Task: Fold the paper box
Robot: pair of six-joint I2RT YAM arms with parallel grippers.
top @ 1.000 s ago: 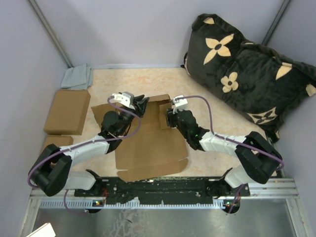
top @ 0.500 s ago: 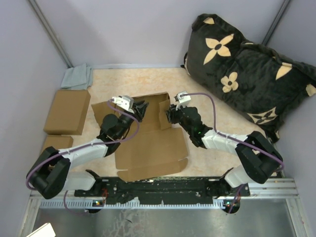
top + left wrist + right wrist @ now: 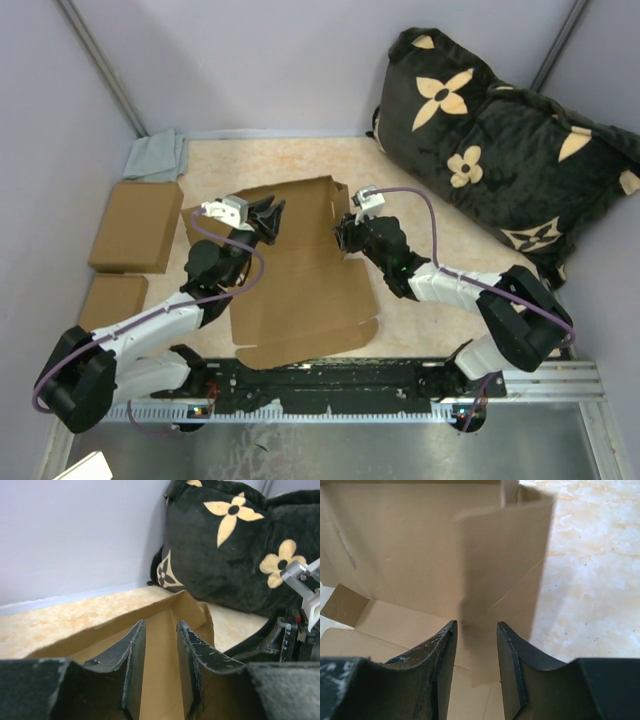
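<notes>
The paper box (image 3: 300, 290), plain brown cardboard, lies unfolded in mid-table with its back panel (image 3: 290, 195) tilted up. My left gripper (image 3: 270, 218) sits inside the box at that panel's left part. In the left wrist view its jaws (image 3: 161, 624) stand apart, with only bare cardboard (image 3: 160, 675) showing through the gap. My right gripper (image 3: 344, 236) is at the box's right back corner. The right wrist view has its jaws (image 3: 476, 624) open just short of an upright side flap (image 3: 502, 560), not pinching it.
A large black pillow with tan flowers (image 3: 500, 150) fills the back right. Two brown cardboard blocks (image 3: 137, 225) (image 3: 112, 300) lie along the left wall, a grey cloth (image 3: 158, 157) behind them. Grey walls close in the table; the arm rail (image 3: 330, 380) runs along the near edge.
My left gripper has shifted left and slightly nearer inside the box. The box's back panel has leaned back and opened outward. My right gripper has barely moved.
</notes>
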